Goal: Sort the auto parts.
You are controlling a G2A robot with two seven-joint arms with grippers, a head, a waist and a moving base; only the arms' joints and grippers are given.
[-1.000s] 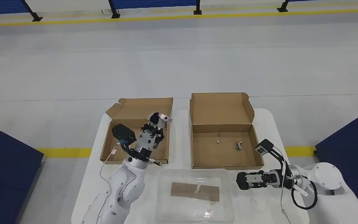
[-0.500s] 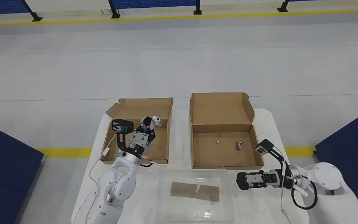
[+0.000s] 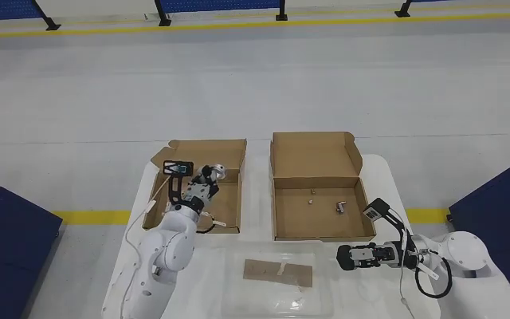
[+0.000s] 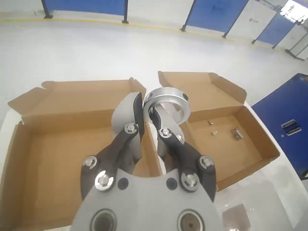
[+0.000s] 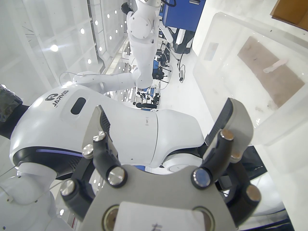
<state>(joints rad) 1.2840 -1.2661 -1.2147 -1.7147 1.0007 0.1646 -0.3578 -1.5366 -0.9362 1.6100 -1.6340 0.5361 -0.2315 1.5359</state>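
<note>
My left gripper (image 3: 209, 177) is shut on a silver metal ring (image 3: 217, 170), held above the right part of the left cardboard box (image 3: 203, 151). In the left wrist view one finger sits inside the ring (image 4: 166, 104) and the other outside, so the gripper (image 4: 145, 111) pinches the ring's wall; the left box (image 4: 48, 145) looks bare inside. The right cardboard box (image 3: 319, 163) holds a small bracket (image 3: 340, 206) and tiny screws (image 3: 309, 202). My right gripper (image 3: 343, 257) stands open and holds nothing, beside a clear plastic bin (image 3: 239, 267).
The clear bin (image 5: 216, 25) has a brown patch (image 5: 269, 73) on its floor and a small pale piece near it. Both boxes have raised back lids. The table's right edge lies close to the right arm.
My left arm has carried the ring leftward, from the left box's right wall to over its inside. The right arm has not moved.
</note>
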